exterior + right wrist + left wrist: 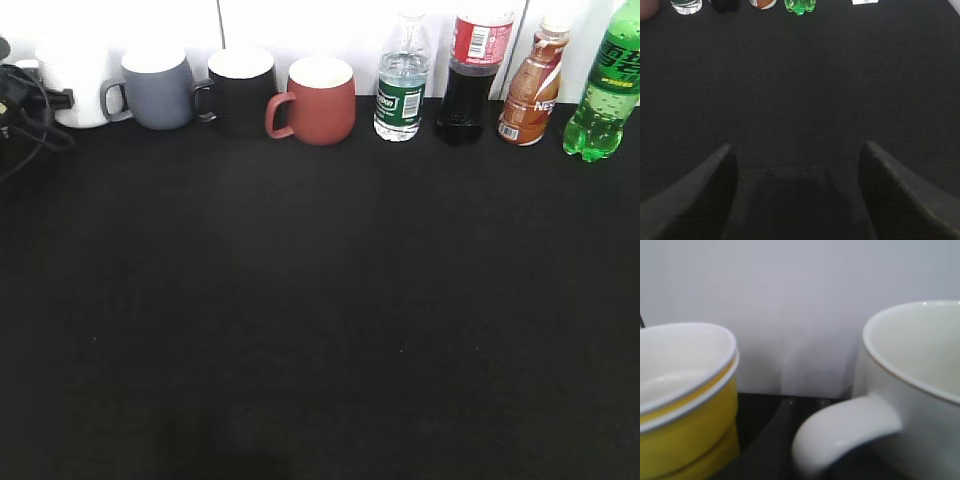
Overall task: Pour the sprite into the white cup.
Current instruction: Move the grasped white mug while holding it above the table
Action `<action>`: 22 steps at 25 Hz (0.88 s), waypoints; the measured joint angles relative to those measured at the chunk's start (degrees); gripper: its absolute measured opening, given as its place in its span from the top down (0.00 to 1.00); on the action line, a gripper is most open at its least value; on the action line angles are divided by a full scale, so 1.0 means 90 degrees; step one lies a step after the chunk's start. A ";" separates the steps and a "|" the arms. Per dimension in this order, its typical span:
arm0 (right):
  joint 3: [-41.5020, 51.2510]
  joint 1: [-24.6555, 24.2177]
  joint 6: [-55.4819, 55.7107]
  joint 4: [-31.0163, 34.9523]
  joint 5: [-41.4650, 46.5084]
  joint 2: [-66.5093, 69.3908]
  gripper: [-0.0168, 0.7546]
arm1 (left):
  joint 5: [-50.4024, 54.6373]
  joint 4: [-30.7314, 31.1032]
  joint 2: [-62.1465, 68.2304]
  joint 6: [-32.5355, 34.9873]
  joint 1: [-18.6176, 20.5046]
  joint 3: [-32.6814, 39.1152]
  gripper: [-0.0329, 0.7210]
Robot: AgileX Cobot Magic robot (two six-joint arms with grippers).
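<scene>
Fingers [695, 195] of the right gripper [797, 192] are sitting wide apart with nothing between them, just hovering over bare black tablecloth [800, 90]. The green soda bottle [800, 5] is standing well ahead of those fingers, up at the far edge of the cloth and roughly in line with the gap between them, only its bumpy base showing in the wrist view. To its left there, the brown bottle [763, 3], the dark cola bottle [724, 5] and the clear water bottle [686, 6] are also peeking in by their bottoms.

From the outside camera the green soda bottle [603, 90] is standing upright at the far right end of the back row, just beside the brown bottle [531, 88], then the dark cola bottle [471, 75] and the clear water bottle [401, 85]. Going left, the red mug [312, 100], black mug [238, 90] and grey mug [155, 88] are lining up against the white wall.

The white mug [78, 88] is sitting at the left end of that row, right by the grey one. The left wrist camera is looking at it up close: the white mug [910, 390] with its loop handle turned toward the lens, and a yellow cup [685, 405] just beside it. The left fingers are nearly closed.
</scene>
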 joint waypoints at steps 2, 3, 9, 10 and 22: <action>0.0000 0.0000 0.0000 0.0000 0.0000 0.0000 0.24 | -0.0214 -0.0426 0.0000 0.0006 0.0000 0.0007 0.87; 0.0000 0.0000 0.0000 0.0000 0.0000 0.0000 0.24 | -0.0260 -0.0585 0.0000 0.0006 0.0000 0.0007 0.87; 0.0000 0.0000 0.0000 0.0000 0.0000 0.0000 0.24 | -0.0436 -0.0629 -0.1930 -0.0156 -0.0095 0.1358 0.87; 0.0000 0.0000 0.0000 0.0007 0.0000 0.0000 0.24 | -0.0445 -0.0634 -0.2381 -0.0161 -0.0214 0.1851 0.87; 0.0809 0.0000 0.0000 0.0027 -0.5331 0.2601 0.23 | 0.0064 -0.0050 -0.6371 -0.0166 -0.3473 0.6035 0.87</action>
